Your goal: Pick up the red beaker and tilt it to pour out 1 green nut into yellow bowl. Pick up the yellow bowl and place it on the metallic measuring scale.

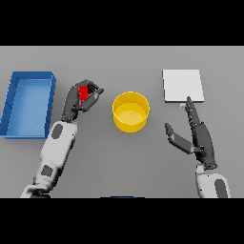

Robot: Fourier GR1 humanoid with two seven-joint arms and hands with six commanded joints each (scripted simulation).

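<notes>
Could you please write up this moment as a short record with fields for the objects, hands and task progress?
beaker: red beaker, held left of the bowl
left hand: left hand, curled round the beaker
bowl: yellow bowl, on the table at centre; no nut visible inside
scale: scale, far right, nothing on it
right hand: right hand, open, fingers straight, just in front of the scale
bin: blue bin, far left
progress: beaker grasped; bowl not yet moved

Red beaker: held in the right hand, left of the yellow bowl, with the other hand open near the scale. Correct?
Not quite. The head view shows the left hand with its fingers curled round the red beaker, left of the yellow bowl. The right hand is the open one near the scale.
</notes>
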